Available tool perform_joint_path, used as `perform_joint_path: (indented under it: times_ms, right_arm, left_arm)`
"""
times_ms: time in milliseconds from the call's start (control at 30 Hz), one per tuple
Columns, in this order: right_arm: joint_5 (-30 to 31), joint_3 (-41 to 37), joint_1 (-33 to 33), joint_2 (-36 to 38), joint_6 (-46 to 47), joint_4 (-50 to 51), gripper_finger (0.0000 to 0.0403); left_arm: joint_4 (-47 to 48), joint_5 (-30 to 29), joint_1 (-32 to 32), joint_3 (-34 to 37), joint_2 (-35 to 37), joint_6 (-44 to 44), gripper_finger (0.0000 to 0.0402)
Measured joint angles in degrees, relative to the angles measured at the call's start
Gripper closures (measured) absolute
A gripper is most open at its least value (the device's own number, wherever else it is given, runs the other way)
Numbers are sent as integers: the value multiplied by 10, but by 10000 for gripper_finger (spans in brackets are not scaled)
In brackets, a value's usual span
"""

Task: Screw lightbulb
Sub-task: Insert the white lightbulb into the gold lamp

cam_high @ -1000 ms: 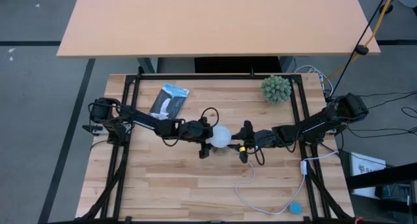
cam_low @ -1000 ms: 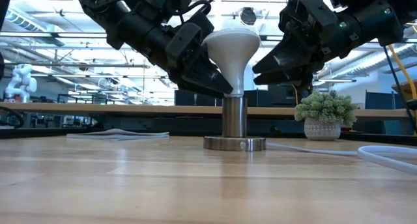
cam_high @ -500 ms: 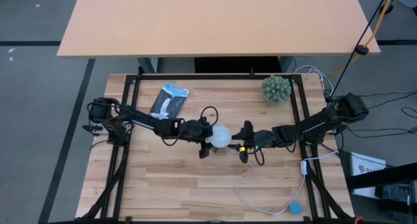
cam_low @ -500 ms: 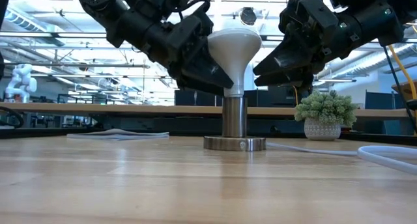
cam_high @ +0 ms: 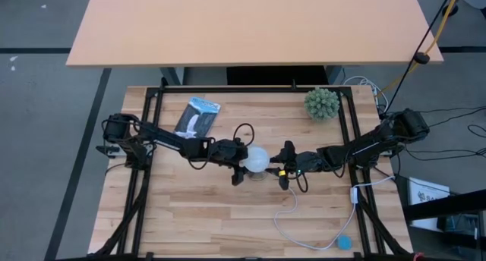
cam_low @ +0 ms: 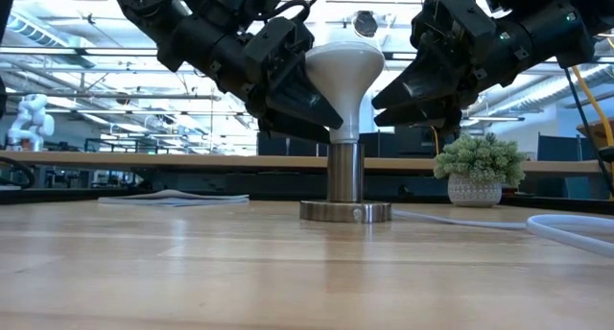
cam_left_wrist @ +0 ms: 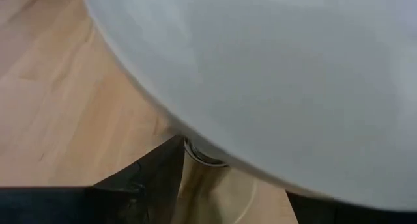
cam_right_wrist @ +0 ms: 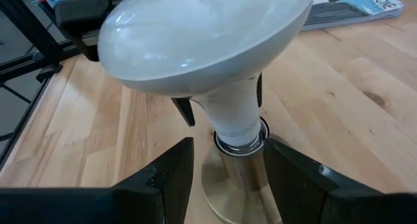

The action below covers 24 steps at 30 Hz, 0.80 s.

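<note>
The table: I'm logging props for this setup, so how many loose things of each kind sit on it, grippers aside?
Lightbulb: 1
Socket: 1
Plant: 1
Booklet: 1
Cord: 1
Blue disc: 1
Total: 6

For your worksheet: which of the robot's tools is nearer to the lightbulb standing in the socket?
Left. The left tool sits against the neck of the lightbulb, part open around it. The right tool hangs open beside the bulb, just clear of it.
</note>
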State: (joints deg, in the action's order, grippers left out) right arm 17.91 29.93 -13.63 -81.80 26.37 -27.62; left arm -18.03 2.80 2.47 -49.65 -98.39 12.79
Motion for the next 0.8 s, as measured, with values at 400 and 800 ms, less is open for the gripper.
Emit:
perform_joint_path:
  times_ms: [400, 800]
  right_arm:
    - [0, 0, 0, 0, 0, 1, 227]
    - [0, 0, 0, 0, 0, 14, 227]
  left_arm:
    - [5, 42, -18, 0, 0, 20, 161]
    - [33, 42, -26, 0, 0, 2, 161]
